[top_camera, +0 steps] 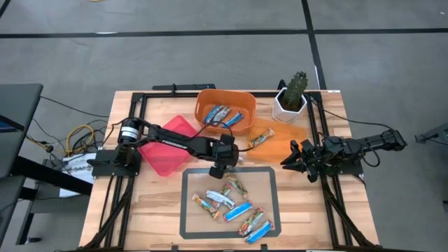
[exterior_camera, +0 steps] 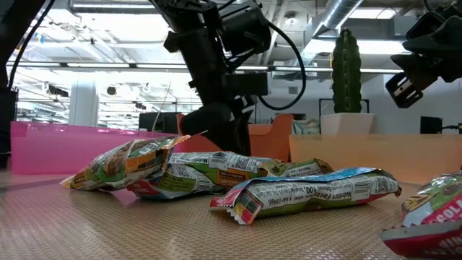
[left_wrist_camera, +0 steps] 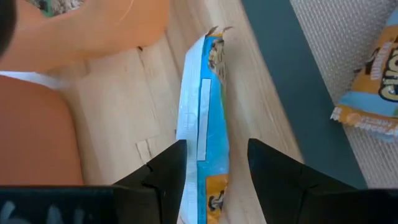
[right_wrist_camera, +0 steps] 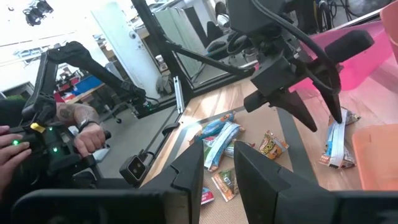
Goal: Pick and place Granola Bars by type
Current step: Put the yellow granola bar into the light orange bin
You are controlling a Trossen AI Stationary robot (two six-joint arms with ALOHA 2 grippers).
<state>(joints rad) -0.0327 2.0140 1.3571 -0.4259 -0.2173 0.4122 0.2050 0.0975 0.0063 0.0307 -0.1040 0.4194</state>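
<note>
Several granola bars [top_camera: 231, 203] in blue-white, silvery and multicoloured wrappers lie on the dark-framed mat [top_camera: 185, 210]; the low view shows them as a heap of bars [exterior_camera: 216, 173]. One blue-white bar [left_wrist_camera: 202, 106] lies flat on the bare wood just past the mat's far edge. My left gripper [left_wrist_camera: 217, 146] is open, tilted down over this bar's near end with one finger on each side of it. More blue-white bars [top_camera: 225, 115] rest in the orange bin [top_camera: 203, 105]. My right gripper [top_camera: 294, 155] waits open at the right.
A pink bin [top_camera: 168, 150] lies under my left arm. A see-through orange bin [top_camera: 283, 143] at the right carries one brownish bar [top_camera: 260, 140]. A cactus in a white pot [top_camera: 292, 94] stands at the far right. A person's hands [right_wrist_camera: 81, 134] show beyond the table.
</note>
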